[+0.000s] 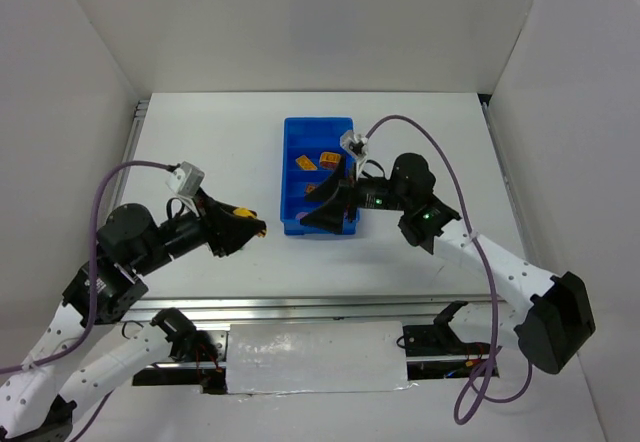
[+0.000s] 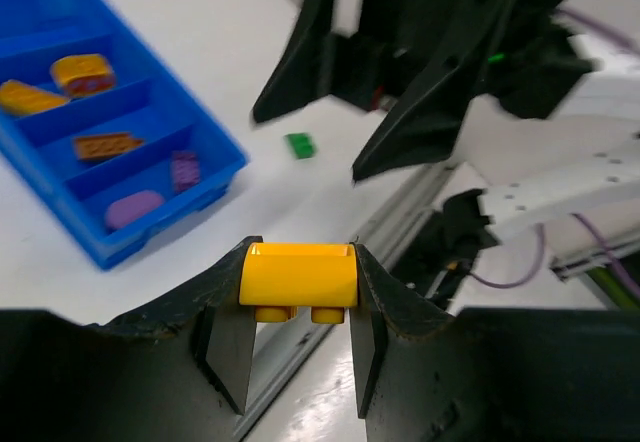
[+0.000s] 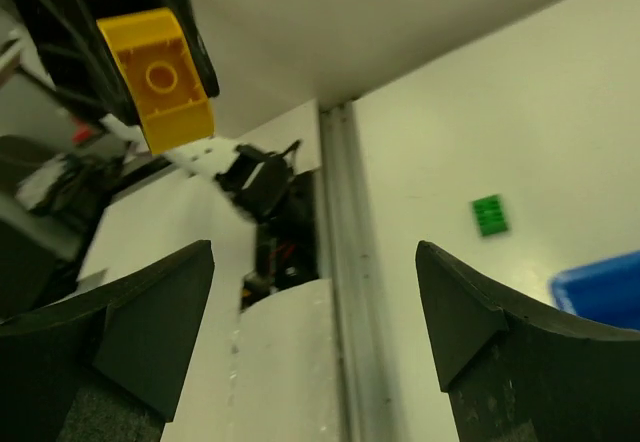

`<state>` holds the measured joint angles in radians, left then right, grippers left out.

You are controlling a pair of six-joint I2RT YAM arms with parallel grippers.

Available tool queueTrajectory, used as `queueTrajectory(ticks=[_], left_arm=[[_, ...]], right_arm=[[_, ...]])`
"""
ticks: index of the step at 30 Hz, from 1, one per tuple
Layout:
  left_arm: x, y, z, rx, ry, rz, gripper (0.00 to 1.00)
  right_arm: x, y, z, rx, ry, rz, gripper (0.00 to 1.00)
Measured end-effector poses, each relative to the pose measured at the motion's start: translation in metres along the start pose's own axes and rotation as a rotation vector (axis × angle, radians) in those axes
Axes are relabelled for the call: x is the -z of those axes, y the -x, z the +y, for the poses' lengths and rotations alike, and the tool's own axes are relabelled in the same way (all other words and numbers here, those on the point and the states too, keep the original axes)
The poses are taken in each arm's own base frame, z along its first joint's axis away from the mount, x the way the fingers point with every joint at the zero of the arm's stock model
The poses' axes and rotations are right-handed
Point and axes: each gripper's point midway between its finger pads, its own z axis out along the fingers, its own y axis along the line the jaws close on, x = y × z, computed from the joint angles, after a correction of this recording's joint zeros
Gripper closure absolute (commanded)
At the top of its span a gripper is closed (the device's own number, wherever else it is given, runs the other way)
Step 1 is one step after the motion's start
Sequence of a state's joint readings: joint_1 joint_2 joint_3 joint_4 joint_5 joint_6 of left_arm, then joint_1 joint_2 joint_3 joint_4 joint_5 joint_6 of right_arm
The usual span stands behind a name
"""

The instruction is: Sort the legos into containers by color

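My left gripper [image 1: 252,228] is clamped on a yellow brick [image 2: 298,274], pinched by its sides between both fingers, studs facing back toward the palm, over the table [image 1: 200,142] left of the blue tray [image 1: 290,162]'s near corner. My right gripper [image 3: 315,257] is spread wide with nothing between the fingers, hanging at the tray's near end. A green brick [image 3: 489,215] lies flat on the table between that end and the near edge, apart from both. In the tray I see two yellow-orange bricks [image 2: 82,72] in one compartment, a brown one [image 2: 105,145] in the next, and two purple ones [image 2: 134,208] in the nearest. Bare table flanks the tray on both sides.
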<state>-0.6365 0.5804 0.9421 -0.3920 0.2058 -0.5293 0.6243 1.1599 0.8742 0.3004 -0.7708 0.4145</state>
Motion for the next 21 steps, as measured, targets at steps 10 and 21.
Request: queueTrajectory(ticks=[10, 21], left_arm=[[-0.006, 0.032, -0.064, 0.082, -0.28, 0.017, 1.0], [-0.001, 0.033, -0.082, 0.113, -0.376, 0.038, 1.0]], right_arm=[[-0.006, -0.012, 0.098, -0.05, 0.387, 0.068, 0.14], [-0.016, 0.03, 0.131, -0.031, 0.399, -0.027, 0.26]])
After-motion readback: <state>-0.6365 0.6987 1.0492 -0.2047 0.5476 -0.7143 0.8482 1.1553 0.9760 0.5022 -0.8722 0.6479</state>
